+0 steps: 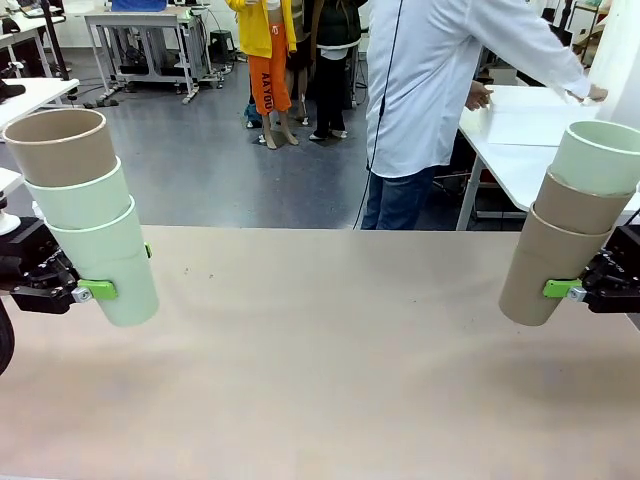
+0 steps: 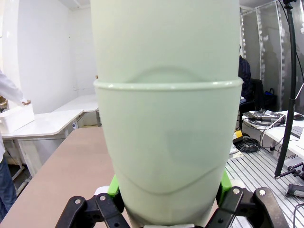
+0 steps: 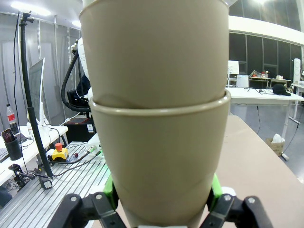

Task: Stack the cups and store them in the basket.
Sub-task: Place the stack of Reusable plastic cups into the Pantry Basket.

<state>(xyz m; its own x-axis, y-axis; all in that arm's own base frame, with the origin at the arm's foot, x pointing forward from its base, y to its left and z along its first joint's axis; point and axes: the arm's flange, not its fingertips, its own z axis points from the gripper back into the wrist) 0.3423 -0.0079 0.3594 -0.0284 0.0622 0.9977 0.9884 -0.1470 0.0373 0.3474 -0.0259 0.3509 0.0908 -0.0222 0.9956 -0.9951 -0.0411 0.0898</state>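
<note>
Now, front: left gripper (image 1: 122, 272) clenches mint-mint-tan stack (image 1: 95, 215); right gripper (image 1: 550, 280) clenches tan-tan-mint stack (image 1: 572, 215).
Left wrist: green pads (image 2: 113, 187) flank bottom mint cup (image 2: 166, 156).
Right wrist: pads (image 3: 108, 187) flank bottom tan cup (image 3: 161, 161).

The table (image 1: 320, 340) lies open across its whole middle, a broad lane between two tilted stacks of cups. The left stack (image 1: 95, 215) fills the left gripper (image 1: 120, 272) at the table's left side, and the right stack (image 1: 565, 235) fills the right gripper (image 1: 548, 287) at its right. Beyond the far edge a person (image 1: 420, 90) stands right of centre.
</note>
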